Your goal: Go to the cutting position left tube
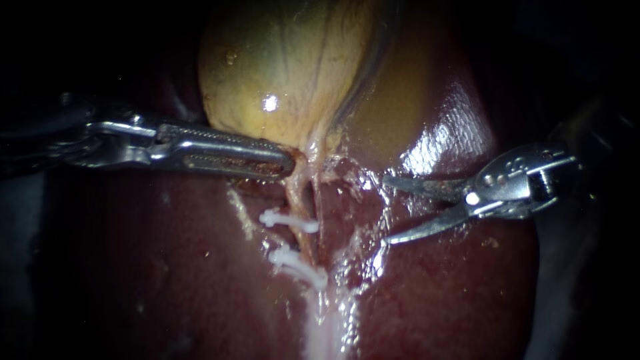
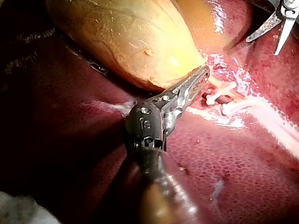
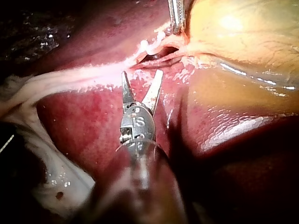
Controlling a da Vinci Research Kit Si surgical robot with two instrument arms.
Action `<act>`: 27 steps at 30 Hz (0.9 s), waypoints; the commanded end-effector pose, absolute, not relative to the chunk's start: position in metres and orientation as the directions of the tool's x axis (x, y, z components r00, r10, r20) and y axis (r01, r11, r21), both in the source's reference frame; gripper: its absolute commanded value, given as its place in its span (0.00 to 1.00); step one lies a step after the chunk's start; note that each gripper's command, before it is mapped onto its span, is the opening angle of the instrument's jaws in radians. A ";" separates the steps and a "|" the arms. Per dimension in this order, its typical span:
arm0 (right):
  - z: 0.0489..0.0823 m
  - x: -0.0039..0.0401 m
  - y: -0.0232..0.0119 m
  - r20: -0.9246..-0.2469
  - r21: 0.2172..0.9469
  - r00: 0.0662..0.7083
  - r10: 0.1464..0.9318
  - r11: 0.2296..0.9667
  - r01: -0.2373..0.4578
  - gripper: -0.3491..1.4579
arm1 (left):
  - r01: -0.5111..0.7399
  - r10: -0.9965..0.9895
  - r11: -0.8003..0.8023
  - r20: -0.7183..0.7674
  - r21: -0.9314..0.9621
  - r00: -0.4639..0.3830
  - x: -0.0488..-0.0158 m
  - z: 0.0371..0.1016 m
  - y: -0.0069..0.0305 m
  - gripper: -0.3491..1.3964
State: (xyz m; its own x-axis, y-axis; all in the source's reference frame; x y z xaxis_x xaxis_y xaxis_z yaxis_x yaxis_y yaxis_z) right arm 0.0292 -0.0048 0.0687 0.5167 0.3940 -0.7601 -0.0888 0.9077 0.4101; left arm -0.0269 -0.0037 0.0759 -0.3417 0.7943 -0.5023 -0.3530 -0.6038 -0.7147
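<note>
My left instrument (image 1: 283, 162) grips the gallbladder (image 1: 287, 67) neck, jaws closed on it. My right instrument (image 1: 388, 209) holds its blades wide apart, empty, near the left tube (image 1: 295, 200), which carries two white clips (image 1: 288, 220) below the neck.

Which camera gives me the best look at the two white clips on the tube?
The endoscope view: both clips sit side-on across the tube, well apart and uncovered. The left wrist view shows them smaller, beside the left instrument holding the gallbladder. The right wrist view shows only small white bits ahead of the right instrument.
</note>
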 end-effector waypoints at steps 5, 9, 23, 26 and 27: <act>0.0687 0.0292 -0.0047 -0.760 0.412 0.516 0.394 0.907 -0.086 0.98 | -0.342 0.797 -0.598 -0.496 -0.725 -0.344 -0.0254 0.0737 -0.0034 0.00; 0.0686 0.0293 -0.0047 -0.761 0.415 0.515 0.395 0.906 -0.082 0.98 | -0.356 0.803 -0.593 -0.498 -0.723 -0.326 -0.0235 0.0707 -0.0032 0.00; 0.0683 0.0313 -0.0059 -0.768 0.434 0.503 0.396 0.900 -0.046 0.98 | -0.361 0.808 -0.588 -0.500 -0.724 -0.311 -0.0229 0.0688 -0.0035 0.00; 0.0689 0.0324 -0.0067 -0.774 0.436 0.497 0.394 0.899 -0.034 0.98 | -0.362 0.808 -0.588 -0.500 -0.724 -0.311 -0.0230 0.0688 -0.0035 0.00; 0.0692 0.0329 -0.0070 -0.777 0.432 0.498 0.386 0.902 -0.025 0.98 | -0.362 0.808 -0.588 -0.501 -0.724 -0.311 -0.0230 0.0688 -0.0035 0.00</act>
State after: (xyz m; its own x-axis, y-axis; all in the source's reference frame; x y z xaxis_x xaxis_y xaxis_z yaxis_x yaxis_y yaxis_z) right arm 0.0332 -0.0072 0.0694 0.4976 0.3855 -0.7770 -0.0233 0.9014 0.4323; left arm -0.0229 -0.0035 0.0688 -0.3111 0.8081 -0.5003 -0.3621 -0.5874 -0.7238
